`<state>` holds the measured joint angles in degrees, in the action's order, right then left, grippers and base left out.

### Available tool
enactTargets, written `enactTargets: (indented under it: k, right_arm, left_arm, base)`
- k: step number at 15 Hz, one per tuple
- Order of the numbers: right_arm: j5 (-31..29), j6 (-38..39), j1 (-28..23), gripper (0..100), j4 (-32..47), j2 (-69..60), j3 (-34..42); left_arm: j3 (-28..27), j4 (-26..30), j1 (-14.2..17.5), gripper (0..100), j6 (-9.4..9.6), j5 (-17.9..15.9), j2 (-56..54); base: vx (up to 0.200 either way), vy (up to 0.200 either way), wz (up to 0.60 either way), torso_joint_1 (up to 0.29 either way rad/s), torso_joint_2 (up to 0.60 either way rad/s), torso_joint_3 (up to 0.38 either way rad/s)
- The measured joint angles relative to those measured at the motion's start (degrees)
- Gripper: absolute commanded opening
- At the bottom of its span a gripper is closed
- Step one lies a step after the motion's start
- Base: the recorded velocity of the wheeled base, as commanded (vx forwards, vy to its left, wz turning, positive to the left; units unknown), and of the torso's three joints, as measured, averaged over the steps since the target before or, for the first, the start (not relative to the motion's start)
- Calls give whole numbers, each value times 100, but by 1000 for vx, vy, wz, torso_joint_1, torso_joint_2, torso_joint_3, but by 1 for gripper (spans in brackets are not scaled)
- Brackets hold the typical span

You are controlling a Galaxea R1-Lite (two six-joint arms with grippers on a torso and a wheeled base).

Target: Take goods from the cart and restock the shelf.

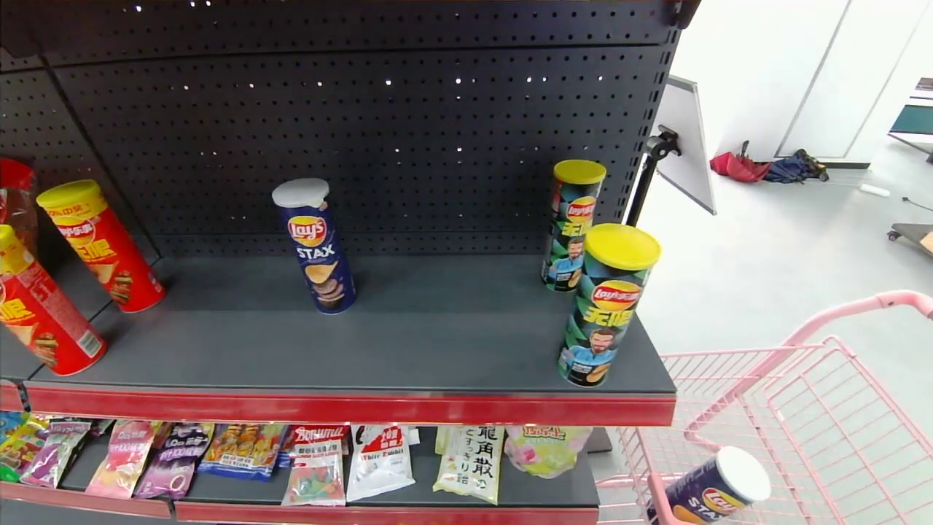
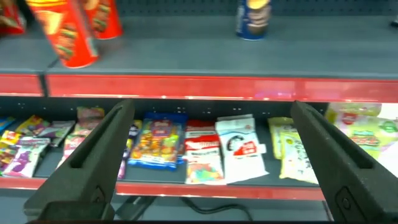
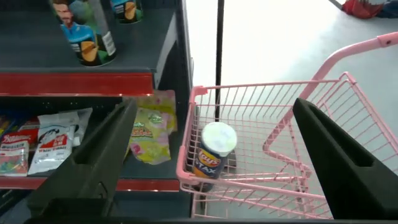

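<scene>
Right gripper [image 3: 214, 107] gapes empty, facing the can [image 1: 718, 487] in your cart [image 1: 838, 315] at 5 o'clock, seemingly ready to grab (left gripper [image 2: 211, 107] likewise open, empty).

The left gripper [image 2: 211, 104] and right gripper [image 3: 216, 102] look alike — matte black, long tapering fingers [image 2: 87, 168].

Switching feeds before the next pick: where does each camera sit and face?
Head view: on the head, looking forward and down at the upper shelf, pink cart at right.
Left wrist view: on the left wrist, facing the lower shelf's snack bags; open left tool frames them.
Right wrist view: on the right wrist, facing down at the cart; open right tool frames the blue can inside.
Shared: head and right wrist views both show that can.
</scene>
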<state>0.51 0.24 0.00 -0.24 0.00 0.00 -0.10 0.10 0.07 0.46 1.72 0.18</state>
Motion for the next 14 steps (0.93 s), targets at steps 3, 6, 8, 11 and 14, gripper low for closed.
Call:
enactTargets:
  k: [3, 6, 8, 11, 14]
  right_arm:
    - [-2, 2, -2, 100, 0, 0, 0]
    - [-5, 2, 0, 100, 0, 0, 0]
    - [-5, 0, 0, 100, 0, 0, 0]
    - [-9, 2, 0, 100, 4, 0, 0]
    - [-11, 0, 0, 100, -2, 0, 0]
  left_arm:
    - [0, 4, -2, 100, -17, 0, 0]
    - [2, 4, 2, 100, -17, 2, 0]
    - [2, 4, 0, 100, -20, 2, 0]
    - [2, 4, -2, 100, -20, 2, 0]
    - [2, 4, -2, 100, -26, 2, 0]
  base:
    - [0, 0, 0, 0, 0, 0]
    - [0, 0, 0, 0, 0, 0]
    - [0, 0, -600, 5, 2, 7]
    - [0, 0, -600, 4, 6, -1]
    - [0, 0, -200, 1, 1, -1]
